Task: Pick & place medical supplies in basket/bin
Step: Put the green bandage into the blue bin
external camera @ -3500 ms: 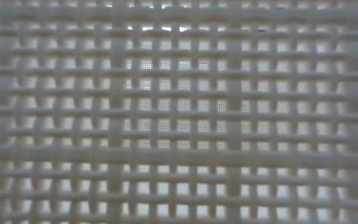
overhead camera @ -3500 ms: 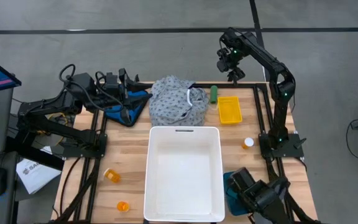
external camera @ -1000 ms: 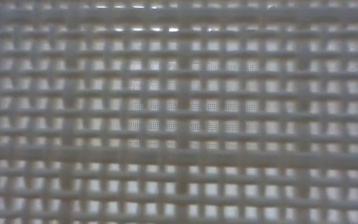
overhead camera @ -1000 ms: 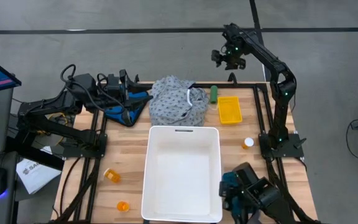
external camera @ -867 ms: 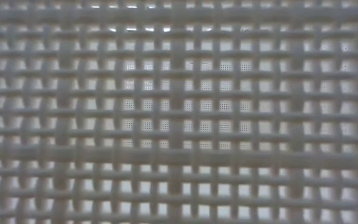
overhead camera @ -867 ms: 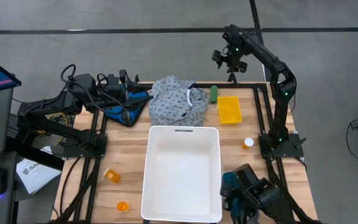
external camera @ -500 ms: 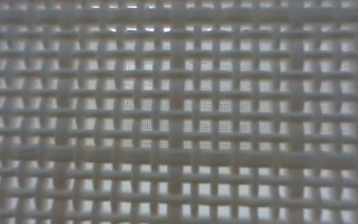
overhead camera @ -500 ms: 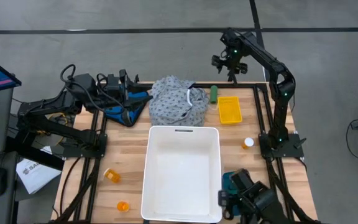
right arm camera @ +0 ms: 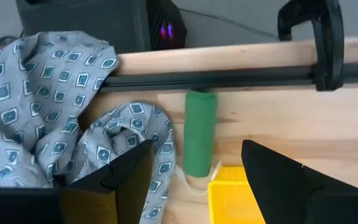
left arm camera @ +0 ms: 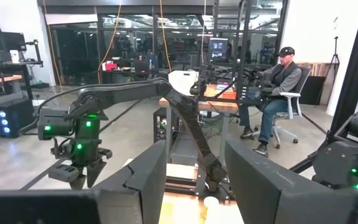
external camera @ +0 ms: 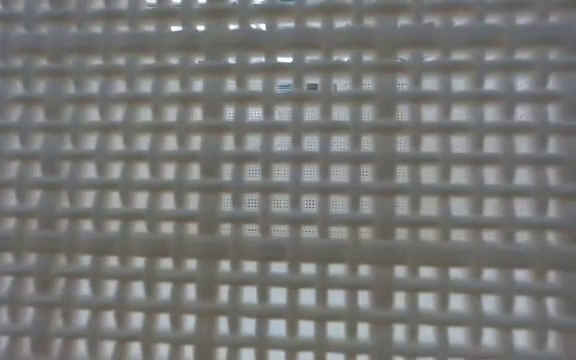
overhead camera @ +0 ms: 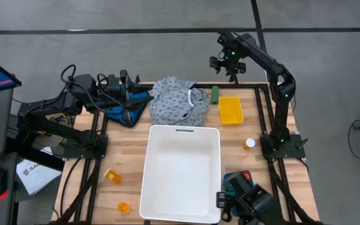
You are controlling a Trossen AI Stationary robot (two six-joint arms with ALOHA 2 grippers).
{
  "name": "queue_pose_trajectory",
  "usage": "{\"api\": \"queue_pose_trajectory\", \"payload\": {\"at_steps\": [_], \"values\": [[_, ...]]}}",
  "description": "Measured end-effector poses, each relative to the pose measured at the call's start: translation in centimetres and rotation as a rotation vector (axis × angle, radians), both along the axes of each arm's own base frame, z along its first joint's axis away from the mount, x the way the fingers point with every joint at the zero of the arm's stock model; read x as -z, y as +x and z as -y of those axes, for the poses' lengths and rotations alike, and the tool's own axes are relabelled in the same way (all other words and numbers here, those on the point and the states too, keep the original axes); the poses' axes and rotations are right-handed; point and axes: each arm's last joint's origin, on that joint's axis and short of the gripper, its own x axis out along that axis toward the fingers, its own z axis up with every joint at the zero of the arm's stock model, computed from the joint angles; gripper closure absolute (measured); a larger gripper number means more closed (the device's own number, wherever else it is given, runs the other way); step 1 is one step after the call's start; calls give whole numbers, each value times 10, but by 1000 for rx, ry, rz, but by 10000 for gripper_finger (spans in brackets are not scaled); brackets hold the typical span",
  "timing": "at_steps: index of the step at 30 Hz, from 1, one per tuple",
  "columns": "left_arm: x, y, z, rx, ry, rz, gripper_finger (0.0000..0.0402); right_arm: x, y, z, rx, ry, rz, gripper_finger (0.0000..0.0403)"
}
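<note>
The grey-white dotted garment (overhead camera: 177, 101) lies bunched at the table's far edge, also in the right wrist view (right arm camera: 48, 99). A green cylinder (overhead camera: 215, 95) lies on its side beside it (right arm camera: 199, 132). Three orange pill bottles (overhead camera: 112, 176) (overhead camera: 123, 207) (overhead camera: 249, 143) lie on the wood. The white mesh basket (overhead camera: 150, 187) sits mid-table and fills the low view (external camera: 288, 180). My right gripper (overhead camera: 225, 61) (right arm camera: 197, 149) hovers open above the green cylinder. My left gripper (overhead camera: 125, 84) (left arm camera: 194, 155) waits open at the far left. I see no red or purple cylinders.
A yellow box (overhead camera: 230, 110) lies next to the green cylinder. A blue item and cables (overhead camera: 127, 107) sit under my left arm. Another dark device with a teal part (overhead camera: 245, 199) stands at the near right corner, against the basket. A person sits beyond the table (left arm camera: 278, 93).
My right gripper has shifted slightly toward the table's left above the far edge and turned a lot. The dark device at the near right corner has moved toward the near left, and the basket's near end has slid slightly left.
</note>
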Motion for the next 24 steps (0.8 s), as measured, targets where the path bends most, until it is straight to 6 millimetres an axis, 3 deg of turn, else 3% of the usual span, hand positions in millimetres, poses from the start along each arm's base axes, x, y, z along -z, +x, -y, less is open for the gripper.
{"api": "queue_pose_trajectory", "payload": {"at_steps": [5,16,24], "values": [[0,0,0,0,-1,0,247,0,-9,2,5,75,54,162],[0,0,0,1,0,0,247,2,-25,2,60,9,-213,162],[0,0,0,1,2,-1,247,1,-13,-3,15,-41,-235,162]]}}
